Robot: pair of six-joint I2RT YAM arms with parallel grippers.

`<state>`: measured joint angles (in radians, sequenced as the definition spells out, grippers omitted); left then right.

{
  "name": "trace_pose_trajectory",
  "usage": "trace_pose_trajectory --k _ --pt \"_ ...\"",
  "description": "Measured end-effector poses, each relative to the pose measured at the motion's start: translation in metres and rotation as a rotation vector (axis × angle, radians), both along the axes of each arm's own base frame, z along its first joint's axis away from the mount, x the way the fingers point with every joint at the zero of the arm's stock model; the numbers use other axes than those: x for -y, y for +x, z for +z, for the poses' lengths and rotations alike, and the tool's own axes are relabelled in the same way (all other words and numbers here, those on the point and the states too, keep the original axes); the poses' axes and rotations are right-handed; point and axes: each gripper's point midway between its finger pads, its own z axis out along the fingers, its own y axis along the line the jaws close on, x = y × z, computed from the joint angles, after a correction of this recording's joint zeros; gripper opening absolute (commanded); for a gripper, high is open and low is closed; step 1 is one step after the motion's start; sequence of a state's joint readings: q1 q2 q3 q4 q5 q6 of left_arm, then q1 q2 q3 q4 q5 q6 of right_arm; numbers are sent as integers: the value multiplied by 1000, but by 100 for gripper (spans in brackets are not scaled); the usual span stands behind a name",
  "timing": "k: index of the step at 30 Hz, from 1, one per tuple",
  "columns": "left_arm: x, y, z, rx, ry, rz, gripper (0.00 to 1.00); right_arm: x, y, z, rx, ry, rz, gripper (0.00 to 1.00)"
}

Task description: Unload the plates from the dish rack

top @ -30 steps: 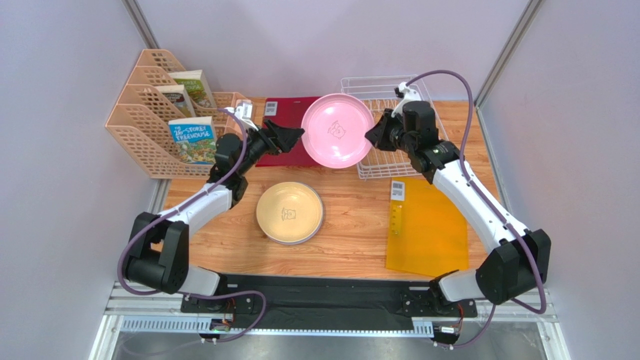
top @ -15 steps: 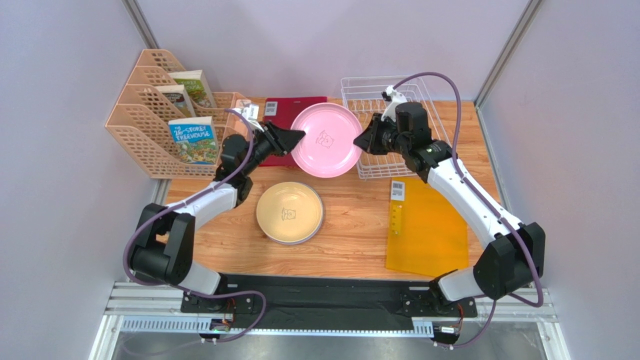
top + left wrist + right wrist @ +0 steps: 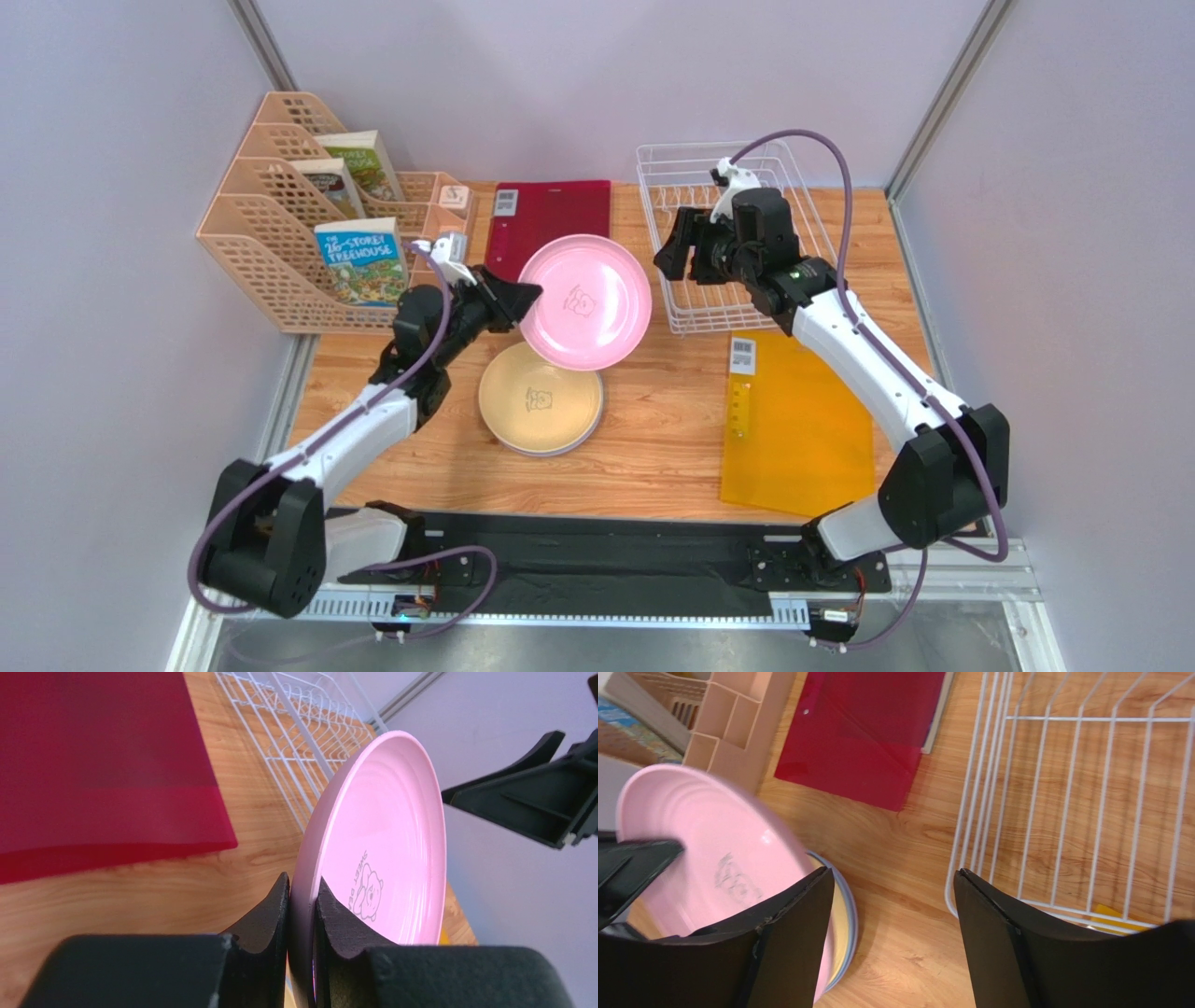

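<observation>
My left gripper [image 3: 526, 298] is shut on the left rim of the pink plate [image 3: 586, 301], holding it tilted in the air just above and behind the stacked plates. Its fingertips [image 3: 281, 899] pinch the pink plate [image 3: 386, 840] from both sides. The cream-yellow plate [image 3: 540, 399] tops the stack on the table, with a blue rim [image 3: 852, 913] under it. My right gripper [image 3: 671, 252] hangs open beside the white wire dish rack [image 3: 716, 238], apart from the pink plate [image 3: 703, 840]. Nothing sits between the right gripper's [image 3: 892, 882] fingers.
Peach lattice file holders with books [image 3: 302, 210] stand at the back left. A red folder [image 3: 550, 217] lies behind the plates. An orange folder [image 3: 807, 427] with a yellow ruler [image 3: 739, 406] lies at the right front of the rack.
My right gripper opened and let go of the pink plate. My left gripper shut on its rim and carried it left and nearer, over the stack.
</observation>
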<state>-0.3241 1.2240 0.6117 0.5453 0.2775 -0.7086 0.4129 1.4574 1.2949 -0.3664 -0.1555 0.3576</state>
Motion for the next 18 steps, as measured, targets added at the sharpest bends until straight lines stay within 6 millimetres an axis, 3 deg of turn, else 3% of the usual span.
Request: trace_pose_trajectory --k 4,8,16,18 --pt "-19 -21 0 -14 46 60 16 15 10 -6 12 -73 -68 71" --pt "-35 -38 -23 -67 102 105 15 26 16 -17 2 -129 -123 71" --pt "-66 -80 -121 -247 223 178 13 38 23 -24 6 -179 -179 72" --pt "-74 -88 -136 -266 233 209 13 39 23 -24 8 -180 -182 71"
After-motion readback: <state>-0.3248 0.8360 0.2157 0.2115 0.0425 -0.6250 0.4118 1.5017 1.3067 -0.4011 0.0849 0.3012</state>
